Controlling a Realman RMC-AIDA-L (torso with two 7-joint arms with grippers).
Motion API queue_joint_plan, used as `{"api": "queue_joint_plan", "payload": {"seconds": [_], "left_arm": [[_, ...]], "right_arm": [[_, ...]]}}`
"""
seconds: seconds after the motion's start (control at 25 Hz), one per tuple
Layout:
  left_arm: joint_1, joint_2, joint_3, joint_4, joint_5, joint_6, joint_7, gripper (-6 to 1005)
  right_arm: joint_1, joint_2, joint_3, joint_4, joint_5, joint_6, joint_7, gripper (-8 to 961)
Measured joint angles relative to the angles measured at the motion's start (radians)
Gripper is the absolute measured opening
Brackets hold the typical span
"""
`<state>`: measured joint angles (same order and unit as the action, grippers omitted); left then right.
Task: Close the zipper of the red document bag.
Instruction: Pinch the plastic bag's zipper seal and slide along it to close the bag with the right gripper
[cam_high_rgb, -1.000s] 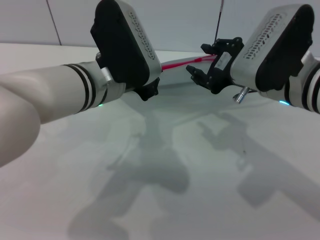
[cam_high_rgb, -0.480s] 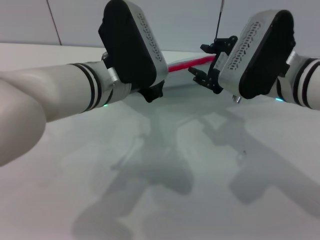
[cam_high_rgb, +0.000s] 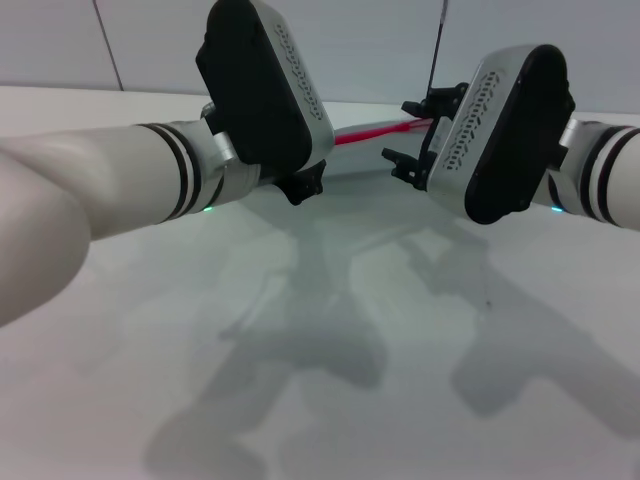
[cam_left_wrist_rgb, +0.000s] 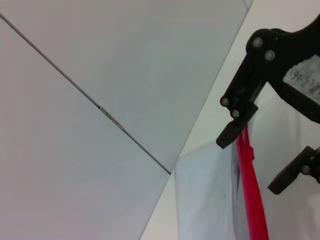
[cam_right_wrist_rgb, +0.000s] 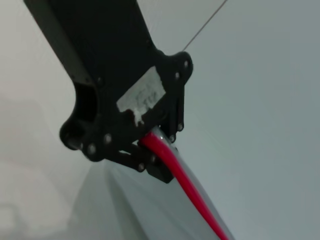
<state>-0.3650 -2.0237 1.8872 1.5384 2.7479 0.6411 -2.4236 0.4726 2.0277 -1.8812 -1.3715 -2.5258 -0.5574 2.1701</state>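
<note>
The document bag (cam_high_rgb: 352, 160) is held up over the far side of the table, pale and translucent. Its zipper (cam_high_rgb: 370, 131) shows as a red strip between the two arms. In the right wrist view my left gripper (cam_right_wrist_rgb: 162, 155) is shut on the zipper (cam_right_wrist_rgb: 195, 195) at the bag's end, and in the head view it (cam_high_rgb: 300, 185) sits low behind its wrist. My right gripper (cam_high_rgb: 400, 132) stands open at the other end. The left wrist view shows its fingers (cam_left_wrist_rgb: 232, 134) apart, one touching the zipper (cam_left_wrist_rgb: 254, 210), the other off to the side of the bag (cam_left_wrist_rgb: 205, 200).
The white table (cam_high_rgb: 330, 340) stretches toward me under the arms' shadows. A pale wall with a thin seam (cam_high_rgb: 108, 45) rises behind, and a thin dark rod (cam_high_rgb: 438, 40) stands behind the right gripper.
My right wrist has swung lower and toward the zipper, bringing its open fingers closer to the red strip. The left arm shifted slightly toward the middle, then held still.
</note>
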Motion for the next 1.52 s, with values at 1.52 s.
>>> {"api": "queue_joint_plan", "payload": {"seconds": [1.52], "left_arm": [[0.002, -0.001, 0.0, 0.035, 0.004, 0.003, 0.01, 148]], "right_arm": [[0.004, 0.001, 0.006, -0.021, -0.028, 0.007, 0.059, 206]]}}
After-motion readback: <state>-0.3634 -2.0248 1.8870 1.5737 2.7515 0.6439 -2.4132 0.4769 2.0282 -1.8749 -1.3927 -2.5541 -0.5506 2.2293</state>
